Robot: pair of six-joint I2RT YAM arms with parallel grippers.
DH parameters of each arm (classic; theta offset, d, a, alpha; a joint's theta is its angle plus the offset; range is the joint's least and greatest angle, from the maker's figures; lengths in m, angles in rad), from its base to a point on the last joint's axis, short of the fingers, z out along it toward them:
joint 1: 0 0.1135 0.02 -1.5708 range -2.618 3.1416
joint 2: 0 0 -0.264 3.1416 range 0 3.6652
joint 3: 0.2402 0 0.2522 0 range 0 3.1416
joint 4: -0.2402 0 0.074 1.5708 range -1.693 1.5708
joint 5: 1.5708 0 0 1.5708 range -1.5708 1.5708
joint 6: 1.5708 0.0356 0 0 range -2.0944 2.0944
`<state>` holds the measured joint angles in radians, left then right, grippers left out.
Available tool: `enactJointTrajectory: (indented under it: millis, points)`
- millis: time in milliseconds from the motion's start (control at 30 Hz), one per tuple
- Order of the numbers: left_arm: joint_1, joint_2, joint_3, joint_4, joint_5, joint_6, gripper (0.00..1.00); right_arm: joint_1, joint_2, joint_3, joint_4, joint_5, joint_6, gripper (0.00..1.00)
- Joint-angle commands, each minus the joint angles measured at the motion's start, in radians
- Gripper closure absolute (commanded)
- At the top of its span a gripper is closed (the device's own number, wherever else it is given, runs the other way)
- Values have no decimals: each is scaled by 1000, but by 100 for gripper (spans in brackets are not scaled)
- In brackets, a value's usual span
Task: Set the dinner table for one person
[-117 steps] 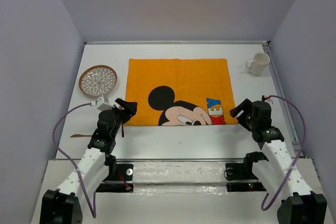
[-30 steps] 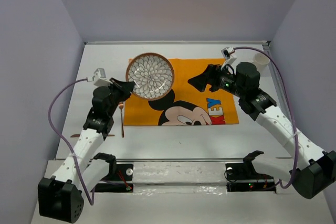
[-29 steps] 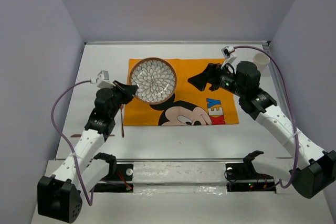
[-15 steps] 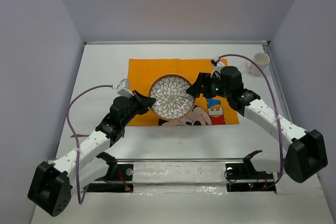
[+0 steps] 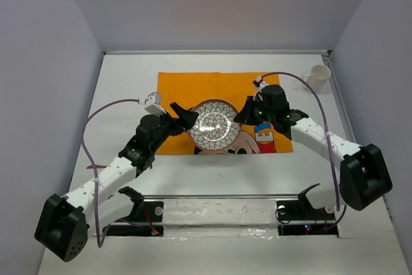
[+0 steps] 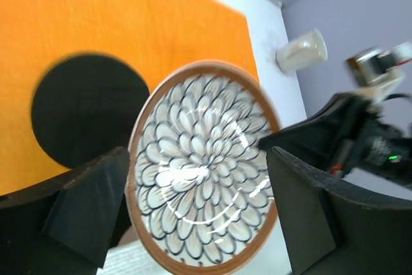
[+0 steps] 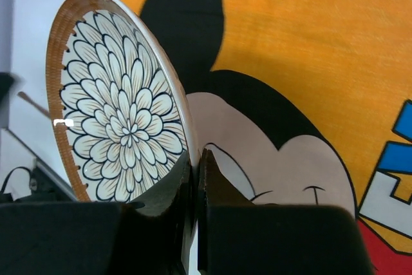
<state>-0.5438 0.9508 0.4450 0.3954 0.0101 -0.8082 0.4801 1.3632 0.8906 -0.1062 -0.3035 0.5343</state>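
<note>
The right gripper (image 5: 241,115) is clamped on the right rim of the patterned plate (image 5: 215,125). The left gripper (image 5: 185,115) is wide open at the plate's left edge and grips nothing. The plate is tilted over the orange mat (image 5: 193,85), which lies flat on the dinner table (image 5: 125,82). 1 white cup (image 5: 318,75) stands near the table's far right corner.

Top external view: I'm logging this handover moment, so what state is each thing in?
orange mat: spread flat on the dinner table.
plate: tilted above the orange mat, pinched at its rim.
right gripper: shut on the plate's rim.
left gripper: open, fingers either side of the plate.
mug: upright at the far right corner.
</note>
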Motion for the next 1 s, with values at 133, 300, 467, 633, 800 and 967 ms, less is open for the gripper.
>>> enactJointTrajectory:
  millis: [133, 300, 467, 633, 800, 967]
  points:
    - [-1, -251, 258, -317, -281, 358, 1, -98, 121, 145, 167, -74, 119, 100]
    - [-1, -356, 280, -388, -242, 398, 1, -146, 197, 174, 258, -114, 185, 100]
    - [-1, -379, 284, -448, -245, 457, 1, -172, 290, 209, 283, -114, 202, 100]
    - [10, -376, 267, -428, -217, 461, 1, -181, 346, 240, 295, -92, 208, 100]
    - [33, -389, 255, -428, -194, 469, 1, -181, 399, 257, 318, -94, 214, 100]
    - [47, -396, 250, -426, -174, 468, 1, -181, 462, 251, 335, -91, 207, 100]
